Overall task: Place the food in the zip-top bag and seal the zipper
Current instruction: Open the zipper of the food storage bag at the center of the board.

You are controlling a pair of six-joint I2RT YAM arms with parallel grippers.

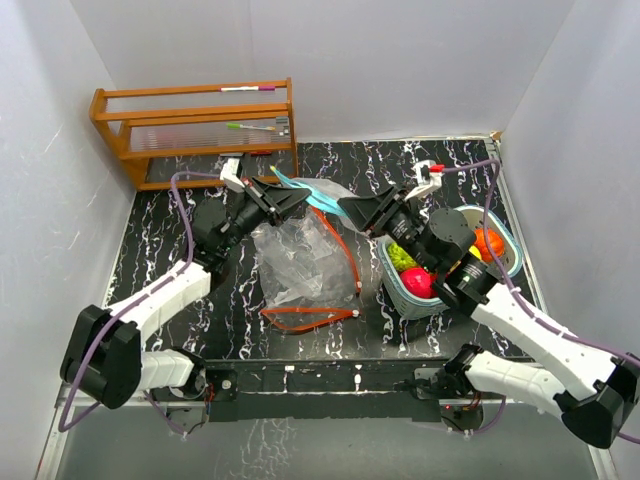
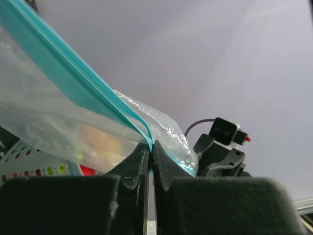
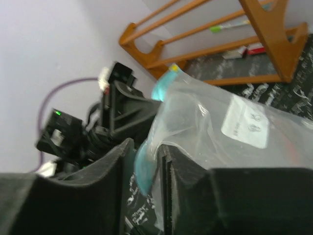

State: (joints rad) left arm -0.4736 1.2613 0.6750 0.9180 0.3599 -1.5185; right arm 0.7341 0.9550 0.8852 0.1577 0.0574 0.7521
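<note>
Left gripper (image 2: 151, 147) clamped on the teal zipper strip (image 1: 316, 196) of the zip-top bag (image 1: 300, 255). Right gripper (image 3: 144, 149), jaws narrowly parted, straddles the same edge. We judge nothing bagged yet: the food (image 1: 418, 282) sits in the teal basket (image 1: 511, 240) behind the right gripper, so filling and sealing remain.

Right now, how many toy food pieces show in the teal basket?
4: a green one at the basket's far left, a pink one at its near left, an orange one at its right, a yellow one beside the orange. The right arm covers the middle, so more may be hidden.
</note>
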